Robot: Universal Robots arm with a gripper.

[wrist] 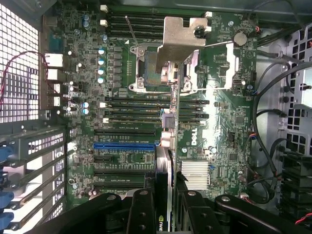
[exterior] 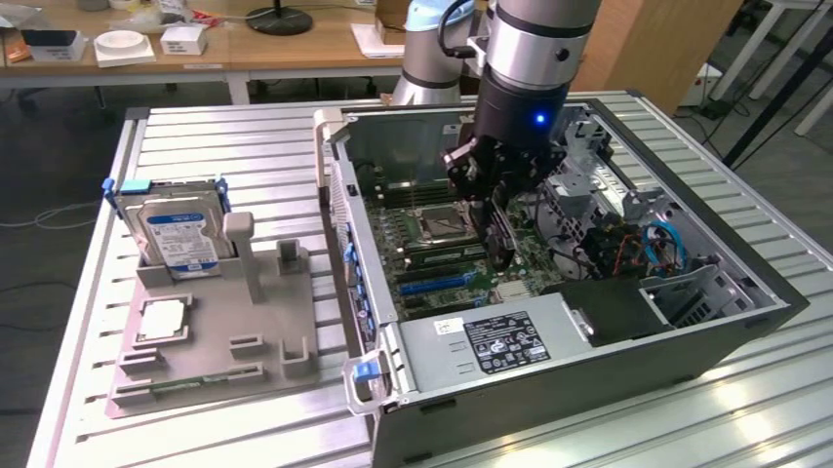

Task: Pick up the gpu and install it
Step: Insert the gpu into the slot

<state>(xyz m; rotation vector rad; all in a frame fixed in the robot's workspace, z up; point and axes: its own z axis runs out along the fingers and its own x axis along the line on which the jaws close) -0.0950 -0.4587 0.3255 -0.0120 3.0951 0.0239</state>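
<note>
Gripper (wrist: 164, 196): fingers clamped on the gpu (wrist: 164, 168), held edge-on.
Gpu place: just above the motherboard (wrist: 219, 136), near its blue slot (wrist: 124, 145).
Done: pickup.
Left: seating, judged not yet pressed home.

Universal Robots arm (exterior: 536, 44), seen at a workbench: a silver-grey cylindrical tube banded in dark grey, a pale blue joint cap (exterior: 430, 24) near its base and a black cable (exterior: 452, 29) looping alongside. The black wrist section (exterior: 510, 102) carries a small glowing blue light (exterior: 539, 119). The gripper (exterior: 498, 198) is all black, its fingers (wrist: 141, 214) made of matte, rounded linkage bars joined at round pivots.
</note>
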